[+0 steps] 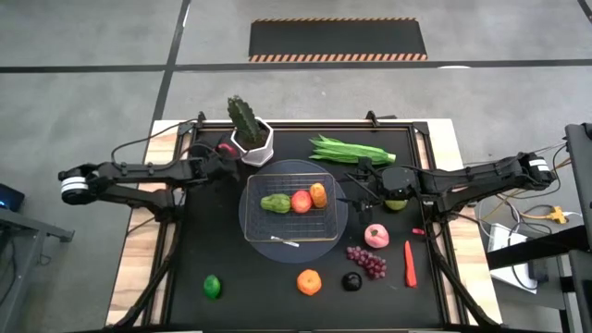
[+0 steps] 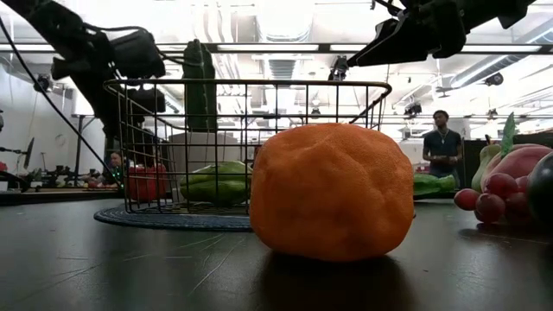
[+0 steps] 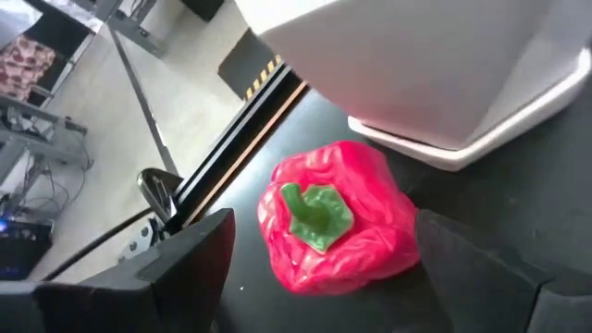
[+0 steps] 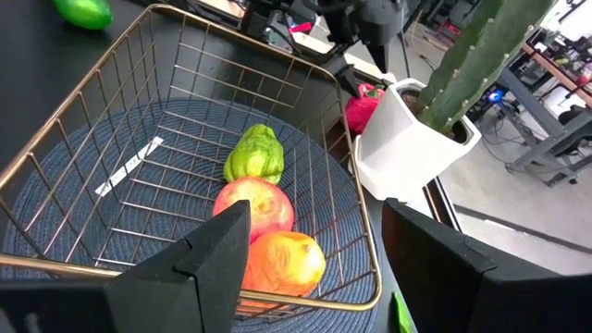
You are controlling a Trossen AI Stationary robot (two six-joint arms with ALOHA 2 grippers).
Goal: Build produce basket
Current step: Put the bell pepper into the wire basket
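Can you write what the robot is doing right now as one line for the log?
left gripper: open around red pepper by cactus pot | right gripper: open, empty, above basket edge | basket holds three items

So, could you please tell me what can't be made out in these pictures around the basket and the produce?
- Red pepper: in the high view almost hidden beside the cactus pot under the left gripper.
- Green fruit under the right gripper: high view, mostly covered by the arm; kind unclear.
- Basket contents: low view, largely blocked by the orange.
- Dark round item: too small to identify.
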